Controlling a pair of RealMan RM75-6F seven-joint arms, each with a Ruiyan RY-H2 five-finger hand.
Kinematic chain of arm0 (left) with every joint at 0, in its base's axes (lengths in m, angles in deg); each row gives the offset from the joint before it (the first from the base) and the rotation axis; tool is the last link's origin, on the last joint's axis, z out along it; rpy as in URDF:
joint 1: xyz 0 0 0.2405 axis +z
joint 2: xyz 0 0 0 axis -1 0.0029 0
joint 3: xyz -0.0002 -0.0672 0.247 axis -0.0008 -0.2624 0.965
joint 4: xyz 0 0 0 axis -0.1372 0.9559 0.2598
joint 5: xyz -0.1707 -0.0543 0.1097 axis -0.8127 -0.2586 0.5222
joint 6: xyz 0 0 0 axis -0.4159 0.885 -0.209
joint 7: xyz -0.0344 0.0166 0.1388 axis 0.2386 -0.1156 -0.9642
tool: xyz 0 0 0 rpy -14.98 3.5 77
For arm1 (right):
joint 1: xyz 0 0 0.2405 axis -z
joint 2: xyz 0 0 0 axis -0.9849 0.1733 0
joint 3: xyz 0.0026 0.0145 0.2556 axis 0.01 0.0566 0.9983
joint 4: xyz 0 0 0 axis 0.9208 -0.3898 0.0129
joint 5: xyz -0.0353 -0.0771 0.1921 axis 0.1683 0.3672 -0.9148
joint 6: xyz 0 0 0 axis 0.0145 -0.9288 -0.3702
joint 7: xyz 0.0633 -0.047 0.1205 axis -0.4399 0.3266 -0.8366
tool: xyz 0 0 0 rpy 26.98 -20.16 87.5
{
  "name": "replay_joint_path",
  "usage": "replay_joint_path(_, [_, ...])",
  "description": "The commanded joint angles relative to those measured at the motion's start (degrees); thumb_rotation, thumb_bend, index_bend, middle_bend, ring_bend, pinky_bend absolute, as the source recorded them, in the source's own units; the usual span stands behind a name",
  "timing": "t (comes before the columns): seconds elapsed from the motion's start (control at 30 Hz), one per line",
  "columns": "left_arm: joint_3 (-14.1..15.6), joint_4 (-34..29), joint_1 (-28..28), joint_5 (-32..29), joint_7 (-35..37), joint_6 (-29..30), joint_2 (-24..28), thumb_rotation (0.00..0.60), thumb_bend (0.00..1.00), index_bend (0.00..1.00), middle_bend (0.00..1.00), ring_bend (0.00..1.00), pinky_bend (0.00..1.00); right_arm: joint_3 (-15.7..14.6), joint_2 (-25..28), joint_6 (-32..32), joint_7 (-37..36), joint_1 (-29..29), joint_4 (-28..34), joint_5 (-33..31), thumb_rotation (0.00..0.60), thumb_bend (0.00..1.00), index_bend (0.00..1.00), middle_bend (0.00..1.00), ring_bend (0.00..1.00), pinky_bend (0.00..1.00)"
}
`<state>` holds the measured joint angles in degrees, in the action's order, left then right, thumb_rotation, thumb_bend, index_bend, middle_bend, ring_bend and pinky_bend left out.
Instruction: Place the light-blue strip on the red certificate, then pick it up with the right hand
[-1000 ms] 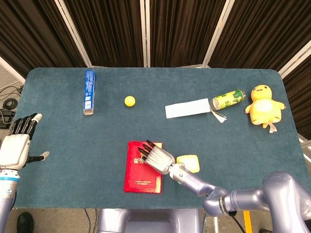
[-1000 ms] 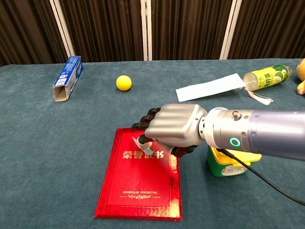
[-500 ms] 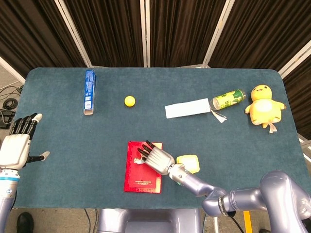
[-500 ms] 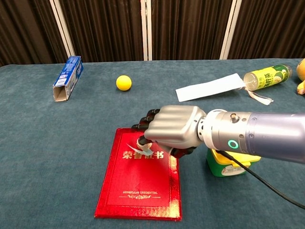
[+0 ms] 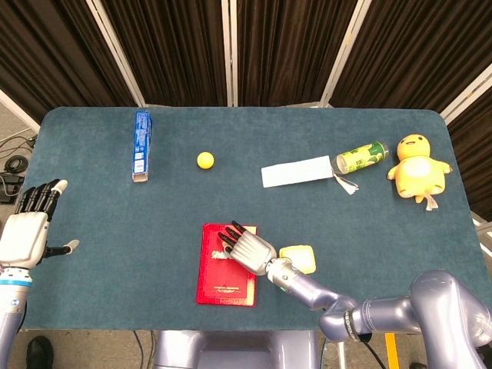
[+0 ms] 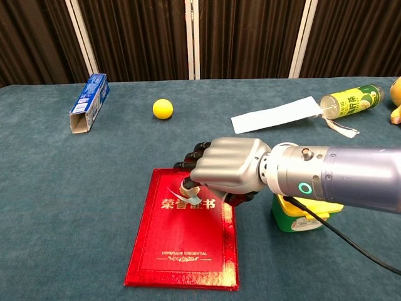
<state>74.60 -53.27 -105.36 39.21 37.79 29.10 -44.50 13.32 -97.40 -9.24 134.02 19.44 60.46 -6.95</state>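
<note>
The left hand (image 5: 25,231), silver-backed with black fingers, sits off the table's left edge with fingers spread apart and nothing in it. The dark teal cloth-covered table (image 5: 100,231) carries all remaining items.

At far left near the back lies a blue rectangular carton (image 5: 141,144) (image 6: 89,102), flat on its side with one open end facing the near edge. To its right, well apart, rests a small yellow ball (image 5: 204,160) (image 6: 162,108).

At centre, near the front edge, lies the flat red certificate booklet with gold lettering (image 5: 219,277) (image 6: 182,244). The right hand (image 5: 246,247) (image 6: 227,170) is positioned over the certificate's upper right portion, fingers curled downward. In the chest view a small pale strip piece (image 6: 188,191) shows beneath the fingertips, on the red cover (whether the fingers actually pinch it cannot be told; it is largely hidden by the hand).

Just beside the certificate's right edge stands a yellow lidded plastic container (image 5: 298,258) (image 6: 299,216), partly covered by the right forearm.

Further back, right of centre, lies a white rectangular paper sheet (image 5: 296,171) (image 6: 276,115). Its right end is near a green-and-yellow beverage can (image 5: 360,157) (image 6: 351,100) lying on its side. At far right sits a yellow plush chick toy (image 5: 417,167).
</note>
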Motion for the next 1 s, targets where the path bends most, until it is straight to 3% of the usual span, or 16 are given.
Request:
replay_joint_path(0.03, [0.0, 0.0, 0.0, 0.0, 0.0, 0.0, 0.0, 0.600, 0.00, 0.00, 0.00, 0.00, 0.00, 0.3, 0.1, -0.3, -0.2, -0.1, 0.3, 0.2, 0.600, 0.92, 0.30, 0.00, 0.00, 0.00])
replay_joint_path(0.3, [-0.1, 0.1, 0.0, -0.2, 0.3, -0.1, 0.1, 0.600, 0.00, 0.00, 0.00, 0.00, 0.00, 2.6, 3.3, -2.9, -2.3, 0.2, 4.1, 2.3, 0.600, 0.92, 0.30, 0.00, 0.00, 0.00])
replay_joint_path(0.4, [-0.2, 0.1, 0.0, -0.3, 0.3, 0.0, 0.2, 0.600, 0.00, 0.00, 0.00, 0.00, 0.00, 3.2, 6.2, -4.5, -3.6, 0.9, 6.8, 3.5, 0.600, 0.92, 0.30, 0.00, 0.00, 0.00])
replay_joint_path(0.53, [0.0, 0.2, 0.2, 0.0, 0.5, 0.0, 0.3, 0.600, 0.00, 0.00, 0.00, 0.00, 0.00, 2.7, 12.1, -9.1, -6.9, 4.0, 11.4, 7.8, 0.600, 0.87, 0.22, 0.00, 0.00, 0.00])
replay_joint_path(0.6, [0.2, 0.3, 0.4, 0.3, 0.5, 0.2, 0.4, 0.600, 0.00, 0.00, 0.00, 0.00, 0.00, 2.0, 15.5, -13.5, -10.1, 7.2, 13.2, 10.9, 0.600, 0.79, 0.19, 0.00, 0.00, 0.00])
replay_joint_path(0.63, [0.3, 0.3, 0.5, 0.5, 0.4, 0.3, 0.3, 0.600, 0.00, 0.00, 0.00, 0.00, 0.00, 1.5, 16.6, -15.1, -11.6, 8.3, 13.8, 12.2, 0.600, 0.69, 0.17, 0.00, 0.00, 0.00])
replay_joint_path(0.7, [0.7, 0.1, 0.8, 1.6, 0.6, 0.8, 0.3, 0.600, 0.00, 0.00, 0.00, 0.00, 0.00, 0.3, 20.7, -20.9, -16.1, 12.7, 15.0, 15.5, 0.600, 0.40, 0.12, 0.00, 0.00, 0.00])
replay_joint_path(0.8, [1.8, -0.7, 2.3, 4.1, 0.8, 3.0, 0.5, 0.600, 0.00, 0.00, 0.00, 0.00, 0.00, -2.3, 26.7, -30.1, -23.5, 20.6, 16.8, 19.1, 0.600, 0.06, 0.06, 0.00, 0.00, 0.00])
replay_joint_path(0.87, [2.3, -0.8, 3.0, 5.0, 0.8, 4.0, 0.5, 0.600, 0.00, 0.00, 0.00, 0.00, 0.00, -3.2, 28.2, -33.3, -27.0, 23.9, 17.0, 19.9, 0.600, 0.00, 0.03, 0.00, 0.00, 0.00])
replay_joint_path(1.0, [3.6, -0.3, 4.7, 7.4, 1.5, 6.0, 0.4, 0.600, 0.00, 0.00, 0.00, 0.00, 0.00, -4.9, 29.3, -40.6, -33.7, 30.9, 15.1, 22.8, 0.600, 0.00, 0.02, 0.00, 0.00, 0.00])
